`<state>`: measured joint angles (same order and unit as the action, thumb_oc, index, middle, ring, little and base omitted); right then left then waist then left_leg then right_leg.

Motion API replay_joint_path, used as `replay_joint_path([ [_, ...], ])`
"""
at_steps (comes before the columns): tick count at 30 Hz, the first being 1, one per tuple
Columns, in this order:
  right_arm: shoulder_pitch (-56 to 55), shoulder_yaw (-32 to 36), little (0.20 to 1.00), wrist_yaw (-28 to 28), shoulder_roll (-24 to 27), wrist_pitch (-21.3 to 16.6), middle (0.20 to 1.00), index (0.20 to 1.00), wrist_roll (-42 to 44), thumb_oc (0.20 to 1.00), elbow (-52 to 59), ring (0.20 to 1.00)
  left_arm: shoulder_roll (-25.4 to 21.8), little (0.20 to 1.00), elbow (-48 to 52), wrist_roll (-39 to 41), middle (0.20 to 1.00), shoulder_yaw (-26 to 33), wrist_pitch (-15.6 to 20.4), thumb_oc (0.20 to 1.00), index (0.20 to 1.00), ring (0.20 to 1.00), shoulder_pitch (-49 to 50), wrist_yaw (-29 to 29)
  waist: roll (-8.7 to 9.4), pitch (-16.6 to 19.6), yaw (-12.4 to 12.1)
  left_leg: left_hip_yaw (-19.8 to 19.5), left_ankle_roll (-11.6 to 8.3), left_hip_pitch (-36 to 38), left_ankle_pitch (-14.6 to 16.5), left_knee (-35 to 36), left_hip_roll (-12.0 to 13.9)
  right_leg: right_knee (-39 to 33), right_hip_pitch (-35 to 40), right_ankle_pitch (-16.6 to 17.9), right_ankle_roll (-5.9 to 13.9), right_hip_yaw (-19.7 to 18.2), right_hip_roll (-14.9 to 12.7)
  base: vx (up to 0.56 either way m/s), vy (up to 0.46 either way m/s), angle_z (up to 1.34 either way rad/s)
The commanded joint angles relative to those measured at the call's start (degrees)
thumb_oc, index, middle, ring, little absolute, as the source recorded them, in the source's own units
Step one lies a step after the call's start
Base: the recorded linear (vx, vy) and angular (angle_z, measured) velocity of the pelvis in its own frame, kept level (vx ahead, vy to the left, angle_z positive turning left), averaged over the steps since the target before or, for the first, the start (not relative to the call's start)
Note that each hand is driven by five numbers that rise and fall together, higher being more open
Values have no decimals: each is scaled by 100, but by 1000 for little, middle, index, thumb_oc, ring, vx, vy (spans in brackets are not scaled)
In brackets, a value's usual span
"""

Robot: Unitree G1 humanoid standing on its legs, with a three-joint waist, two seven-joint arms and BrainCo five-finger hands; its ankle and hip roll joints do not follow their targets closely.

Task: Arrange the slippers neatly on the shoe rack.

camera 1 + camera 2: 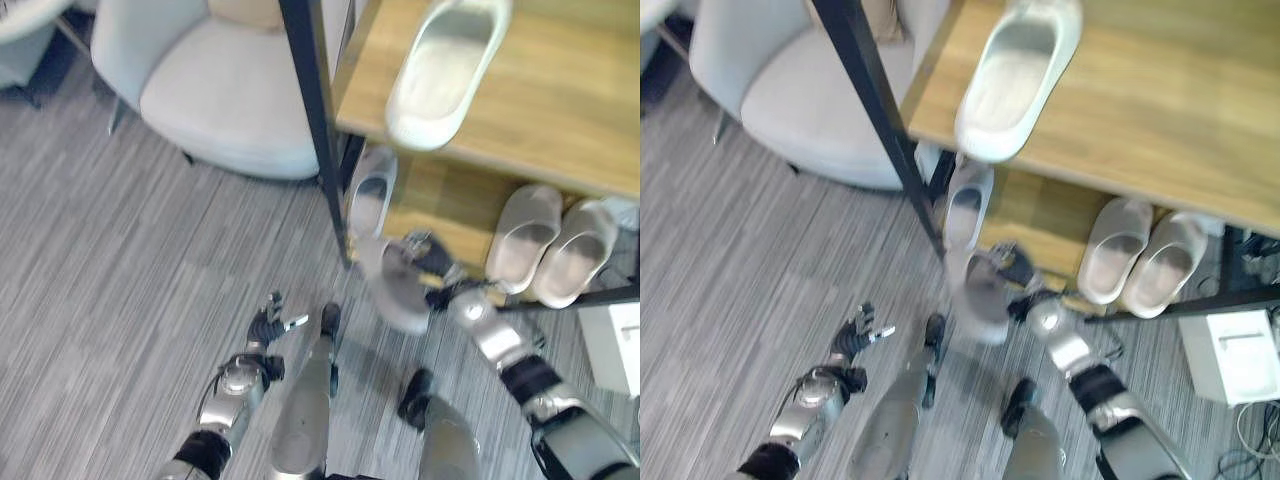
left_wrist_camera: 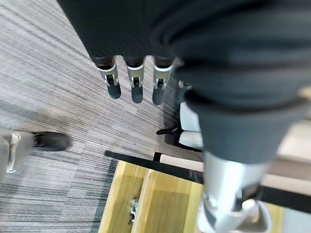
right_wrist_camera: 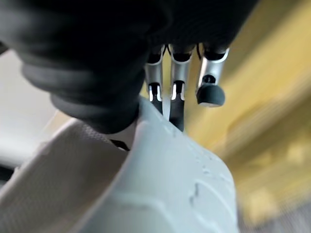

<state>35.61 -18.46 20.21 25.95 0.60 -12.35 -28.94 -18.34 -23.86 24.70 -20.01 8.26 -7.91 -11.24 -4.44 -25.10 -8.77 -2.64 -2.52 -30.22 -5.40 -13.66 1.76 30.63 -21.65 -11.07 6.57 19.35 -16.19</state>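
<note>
A wooden shoe rack with a black frame stands ahead. One white slipper lies on its top shelf. On the lower shelf a single pale slipper sits at the left end and a pair sits to the right. My right hand is shut on a grey-white slipper, held just in front of the lower shelf's left part; in the right wrist view its fingers curl over the slipper's edge. My left hand hangs low over the carpet with fingers straight, holding nothing.
A pale armchair stands left of the rack, close to its black corner post. A white box sits on the floor at the right. Grey striped carpet spreads to the left.
</note>
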Motion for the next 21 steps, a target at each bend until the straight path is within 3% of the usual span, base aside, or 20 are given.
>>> replay_joint_path([
  [1,499,85,200,890,102,129,200,200,-774,200,84,200,-155,1000,430,266,1000,-130,395,1000,1000,1000,84,-32,228,366,-52,-213,-218,-28,421,-461,213,-573,-183,550,169,-271,49,-56,48,8],
  [4,1091,183,200,1248,708,415,200,200,-1129,200,-585,200,-272,1000,805,345,1000,-205,445,1000,1000,1000,83,15,208,247,-95,-270,-183,-569,490,-789,137,-193,-680,483,167,-303,-42,-63,35,16],
  [9,1788,-73,200,1389,1078,492,200,200,-992,200,-1594,200,-314,1000,905,338,1000,-392,454,1000,1000,1000,-123,6,210,131,-140,-327,-154,-1130,595,-1185,59,167,-1210,388,154,-331,-101,-25,20,18],
  [13,2270,-370,200,1406,1183,492,200,200,-880,200,-2320,200,-338,1000,918,295,1000,-497,467,1000,1000,1000,-276,-36,201,100,-161,-328,-133,-1361,631,-1335,38,281,-1425,360,148,-375,-108,15,4,1],
  [14,2551,-546,200,1423,1199,519,200,200,-787,200,-2756,200,-338,1000,940,313,1000,-565,476,1000,1000,1000,-358,-63,208,92,-188,-344,-136,-1390,836,-1457,18,388,-1465,188,199,-422,-127,80,-9,0],
  [15,2706,-645,200,1428,1204,525,200,200,-734,200,-3013,200,-341,1000,953,324,1000,-611,480,1000,1000,1000,-410,-78,196,80,-211,-354,-130,-1426,852,-1479,2,432,-1509,166,199,-430,-135,-3,16,4],
  [16,2735,-656,200,1434,1207,514,200,200,-726,200,-3036,200,-338,1000,955,323,1000,-607,482,1000,1000,1000,-425,-78,174,67,-214,-350,-104,-1489,659,-1415,1,375,-1570,326,147,-394,-134,10,10,8],
  [17,3092,-907,200,1414,1191,490,200,200,-632,200,-3521,200,-367,1000,1027,341,1000,-669,501,1000,1000,1000,-528,-115,166,60,-270,-362,-105,-1506,860,-1509,-41,473,-1616,158,198,-436,-139,15,12,11],
  [21,3670,-1272,200,1355,1295,487,200,200,-570,200,-4204,200,-392,1000,1075,393,1000,-798,561,1000,1000,1000,-688,-139,78,95,-426,-437,-85,-1585,831,-1457,-143,476,-1661,152,224,-374,-211,48,-28,6],
])
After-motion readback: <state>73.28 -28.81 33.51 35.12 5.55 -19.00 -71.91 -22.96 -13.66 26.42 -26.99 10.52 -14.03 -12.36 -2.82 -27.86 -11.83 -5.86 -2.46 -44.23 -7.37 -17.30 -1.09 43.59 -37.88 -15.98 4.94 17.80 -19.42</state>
